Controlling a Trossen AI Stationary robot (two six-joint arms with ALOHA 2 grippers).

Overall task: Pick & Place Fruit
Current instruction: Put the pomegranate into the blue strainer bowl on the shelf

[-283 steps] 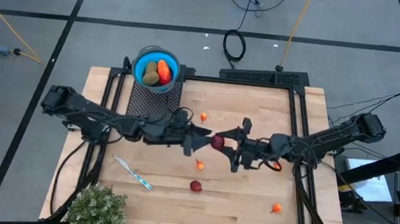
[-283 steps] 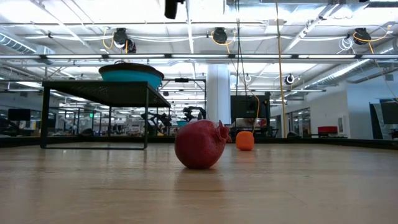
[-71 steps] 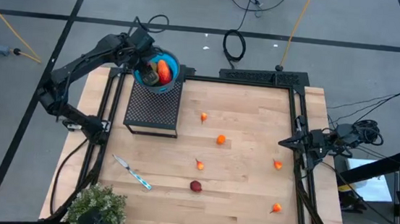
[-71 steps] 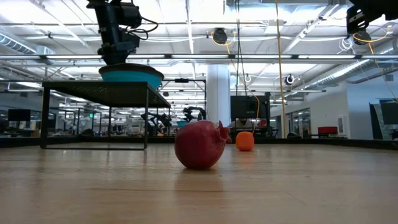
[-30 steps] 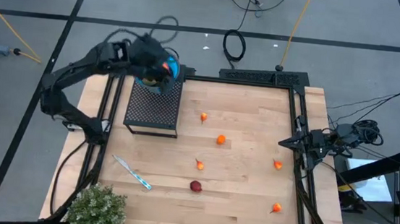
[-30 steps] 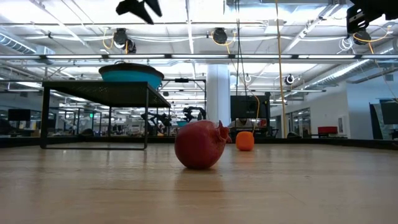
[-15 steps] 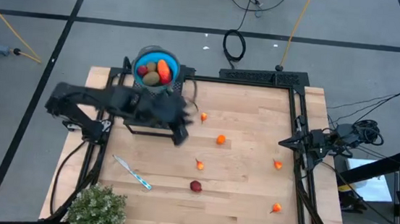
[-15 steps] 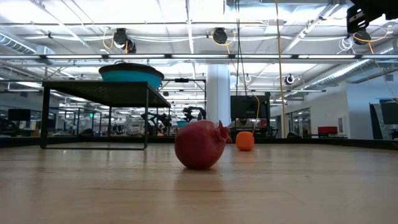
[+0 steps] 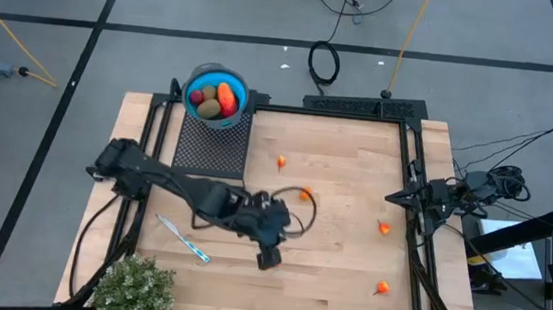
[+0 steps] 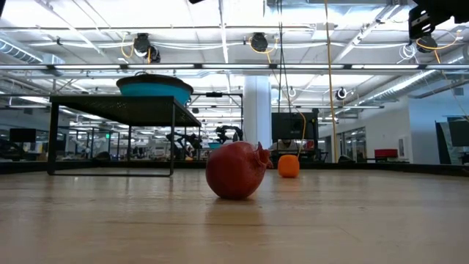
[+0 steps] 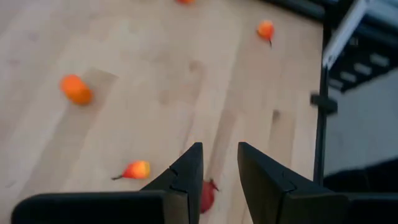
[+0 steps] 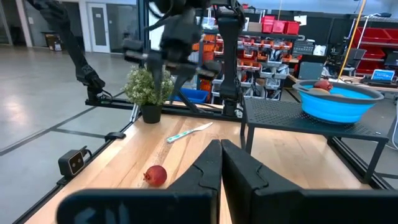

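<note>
A dark red round fruit (image 10: 236, 171) rests on the wooden table (image 9: 357, 152), near its front middle. My left gripper (image 9: 267, 259) hangs above it, slanting down, open by a narrow gap; in the left wrist view the fruit (image 11: 207, 194) shows between the fingers, untouched. Small orange pieces (image 9: 282, 162) (image 9: 383, 227) (image 9: 381, 288) lie scattered, with an orange ball (image 11: 76, 89) and a small pear-shaped piece (image 11: 134, 169) close by. The blue bowl (image 9: 216, 95) holds several fruit. My right gripper (image 9: 391, 197) waits shut at the right edge.
The bowl sits on the far end of a black mesh stand (image 9: 212, 147) at the far left. A blue-and-white stick (image 9: 184, 239) and a green plant (image 9: 134, 288) lie near the front left corner. A black frame (image 9: 417, 177) borders the table.
My left gripper has swung from above the blue bowl toward the table's near edge and to the right, sinking as it went. It now hangs over the dark red fruit. The fruit on the table has not moved.
</note>
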